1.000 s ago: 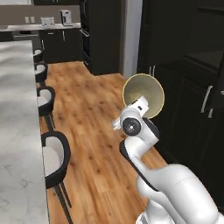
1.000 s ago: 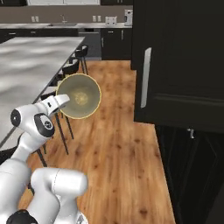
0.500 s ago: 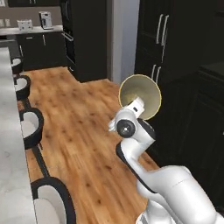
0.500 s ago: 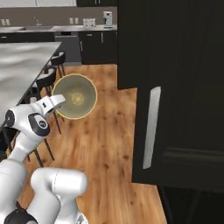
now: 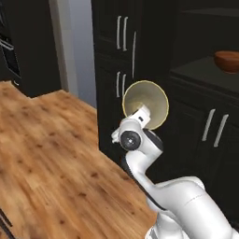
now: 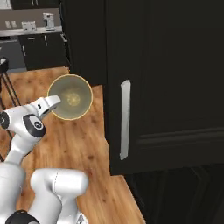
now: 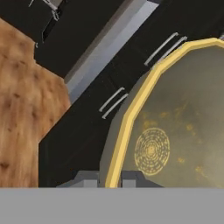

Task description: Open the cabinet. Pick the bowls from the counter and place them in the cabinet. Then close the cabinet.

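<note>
So the gripper (image 7: 109,178) has its jaws pinched on the yellow rim of the cream bowl (image 5: 145,103), holding it up in the air tipped on its side, out over the wood floor (image 5: 46,158) and right in front of the black cabinet (image 6: 175,78). The cabinet door (image 6: 162,87) with the long white handle (image 6: 125,119) is swung open. The reddish-brown bowl (image 5: 227,61) is already sitting on a dark shelf (image 5: 205,74) inside.
</note>
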